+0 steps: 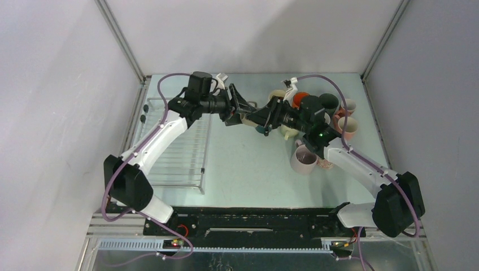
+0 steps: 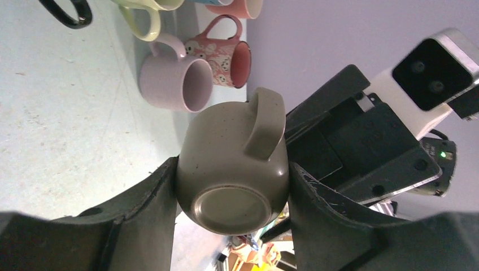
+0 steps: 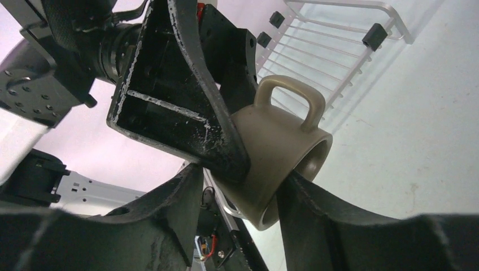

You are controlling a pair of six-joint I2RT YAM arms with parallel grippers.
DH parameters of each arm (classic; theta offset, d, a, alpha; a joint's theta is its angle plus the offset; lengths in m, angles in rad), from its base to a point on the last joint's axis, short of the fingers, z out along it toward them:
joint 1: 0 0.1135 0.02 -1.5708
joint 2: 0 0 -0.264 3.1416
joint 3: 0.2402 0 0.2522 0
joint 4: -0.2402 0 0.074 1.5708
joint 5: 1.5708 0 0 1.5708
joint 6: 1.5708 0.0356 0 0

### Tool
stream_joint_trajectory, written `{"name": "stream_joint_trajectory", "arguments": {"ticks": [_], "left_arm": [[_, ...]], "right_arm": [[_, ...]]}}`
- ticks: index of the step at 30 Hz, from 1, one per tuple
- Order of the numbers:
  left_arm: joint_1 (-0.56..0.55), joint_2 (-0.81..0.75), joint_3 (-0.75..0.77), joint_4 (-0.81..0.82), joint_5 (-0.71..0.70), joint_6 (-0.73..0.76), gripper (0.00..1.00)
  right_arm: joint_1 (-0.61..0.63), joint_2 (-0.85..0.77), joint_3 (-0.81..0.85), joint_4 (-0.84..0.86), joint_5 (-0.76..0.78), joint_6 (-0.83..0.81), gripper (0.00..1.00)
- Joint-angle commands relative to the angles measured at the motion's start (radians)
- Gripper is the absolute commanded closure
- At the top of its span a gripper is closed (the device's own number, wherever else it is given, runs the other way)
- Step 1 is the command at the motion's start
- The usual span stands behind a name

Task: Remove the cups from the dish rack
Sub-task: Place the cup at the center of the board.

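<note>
Clamping beige cup [image 2: 226,147] — left claw [image 2: 233,172] (right claw [image 3: 240,180] straddles it).

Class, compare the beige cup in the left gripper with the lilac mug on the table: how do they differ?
The beige cup is plain beige; the lilac mug is plain lilac. The beige cup is clamped in the left gripper, tipped sideways; the lilac mug stands upright on the table. Both have one loop handle.

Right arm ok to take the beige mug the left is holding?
Likely yes: the mug sits between the fingers of the right end effector. The left end effector clamps its sides, and one left finger crowds that gap.
</note>
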Motion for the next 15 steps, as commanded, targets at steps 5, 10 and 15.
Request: {"name": "stream_joint_trajectory", "arguments": {"ticks": [5,10,15], "left_arm": [[-0.008,-0.076,-0.087,0.237,0.107,-0.119,1.00],[-0.008,-0.074,-0.097,0.274,0.118,-0.137,1.00],[-0.012,-0.072,-0.120,0.331,0.128,-0.160,0.95]], "right_arm": [[0.013,0.009,0.004,0.109,-0.059,0.061,0.53],[0.019,0.004,0.003,0.122,-0.072,0.080,0.66],[0.024,0.000,0.003,0.121,-0.075,0.086,0.96]]}}
